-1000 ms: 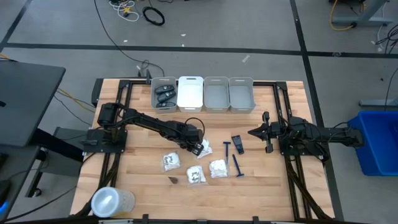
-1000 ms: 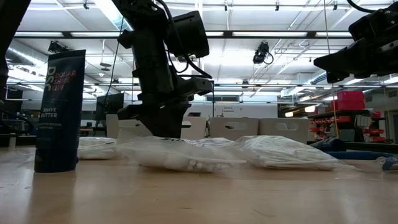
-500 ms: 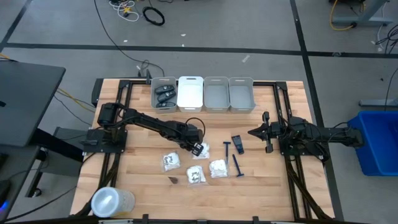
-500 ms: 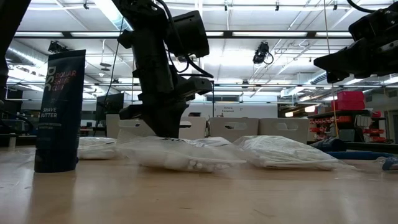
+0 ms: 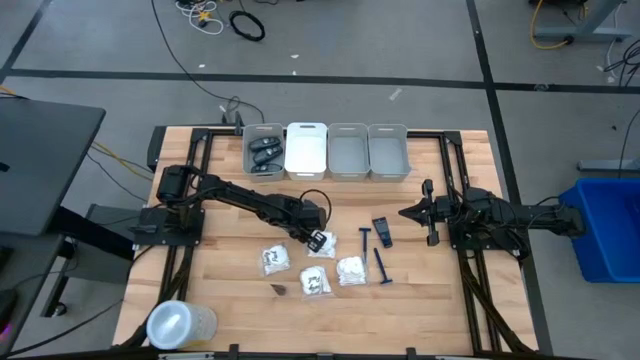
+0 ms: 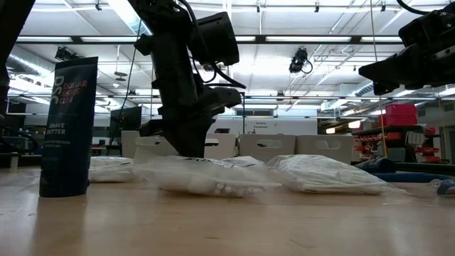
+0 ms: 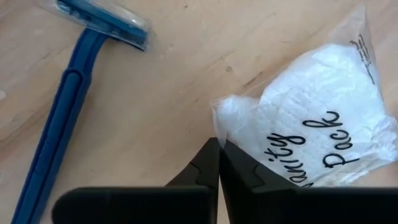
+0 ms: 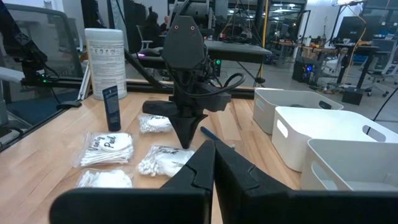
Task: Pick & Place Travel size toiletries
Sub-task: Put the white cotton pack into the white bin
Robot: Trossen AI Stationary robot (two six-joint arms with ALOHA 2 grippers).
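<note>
My left gripper (image 5: 320, 238) points steeply down at mid-table, shut on a white crinkly packet (image 7: 317, 130) printed "Vanity Pack". Three more white packets (image 5: 275, 257) (image 5: 313, 280) (image 5: 350, 270) lie flat toward the near edge. Two blue razors (image 5: 365, 240) (image 5: 382, 265) and a dark tube (image 5: 381, 230) lie flat to the right of them. One razor (image 7: 68, 106) shows beside the held packet. Dark cases (image 5: 263, 152) lie in the leftmost bin. My right gripper (image 5: 408, 213) waits level at the table's right, shut with nothing in it (image 8: 214, 146). My left gripper pinches the packet's clear plastic edge (image 7: 219, 127) at one corner between its two fingertips. The fingers come from above, slanting down. The rest of the packet lies on the table.
Four bins stand in a row at the far edge: grey (image 5: 263, 165), white (image 5: 306, 148), grey (image 5: 347, 150), grey (image 5: 388, 150). A dark tube (image 6: 67, 128) stands upright near the front edge. A white canister (image 5: 180, 325) stands at the near left corner.
My left gripper has shut its fingers onto the packet's edge and rolled a little about its own axis, staying in place. The packet has kept its place on the table.
</note>
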